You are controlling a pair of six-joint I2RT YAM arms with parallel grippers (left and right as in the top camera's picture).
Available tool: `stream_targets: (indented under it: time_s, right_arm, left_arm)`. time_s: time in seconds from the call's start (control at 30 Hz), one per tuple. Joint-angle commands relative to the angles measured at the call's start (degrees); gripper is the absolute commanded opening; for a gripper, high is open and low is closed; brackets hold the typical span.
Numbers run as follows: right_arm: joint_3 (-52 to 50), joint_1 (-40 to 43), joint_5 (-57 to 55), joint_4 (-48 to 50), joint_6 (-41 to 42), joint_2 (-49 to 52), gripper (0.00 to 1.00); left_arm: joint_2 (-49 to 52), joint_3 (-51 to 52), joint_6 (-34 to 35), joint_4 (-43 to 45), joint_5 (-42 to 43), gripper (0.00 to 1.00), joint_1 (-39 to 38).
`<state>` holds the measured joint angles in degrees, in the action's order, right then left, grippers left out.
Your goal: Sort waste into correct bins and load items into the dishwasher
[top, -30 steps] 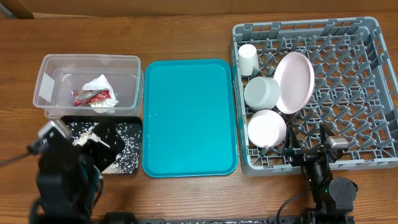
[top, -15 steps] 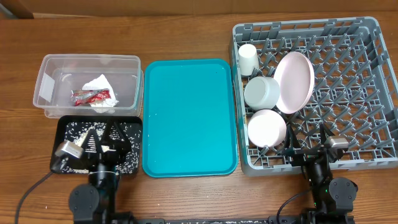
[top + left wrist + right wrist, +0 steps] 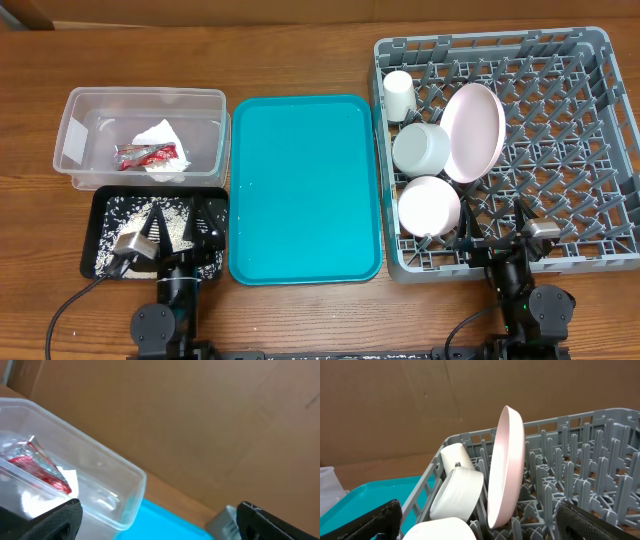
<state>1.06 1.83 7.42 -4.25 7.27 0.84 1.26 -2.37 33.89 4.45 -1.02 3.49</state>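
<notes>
Jaws of left arm [image 3: 165, 312] and right arm [image 3: 527, 295] stand wide, holding nothing; plate [image 3: 473, 132], cup [image 3: 398, 95], 2 bowls [image 3: 421, 147] sit in rack [image 3: 585, 110].

Teal serving tray [image 3: 305, 190] lying flat on brown wooden table [image 3: 300, 55], plain cardboard wall [image 3: 200, 420] behind

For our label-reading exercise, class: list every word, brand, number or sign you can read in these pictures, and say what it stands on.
No text is readable in any view.
On the red snack wrapper in the clear tub: any print is too small and blurred to read.
On the dish rack, plate, cup, upper bowl, lower bowl and teal tray: no markings visible.
</notes>
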Motion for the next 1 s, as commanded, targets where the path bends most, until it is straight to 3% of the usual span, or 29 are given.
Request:
stream_targets:
  time_s: [0.0,0.4,0.97]
  right_arm:
    - [-0.6,-0.2,-0.3,0.3,0.3,-0.7,1.0]
    - [-0.6,-0.2,-0.3,0.3,0.3,-0.7,1.0]
    - [-0.6,-0.2,-0.3,0.3,0.3,-0.7,1.0]
  left_arm:
    - [-1.1,1.5,-5.7,-0.2,0.6,1.0,0.3]
    - [-1.1,2.1,-22.7,-9.0,1.0,1.0,0.3]
    - [-1.1,2.1,-44.2,-8.9,1.1,1.0,-3.5]
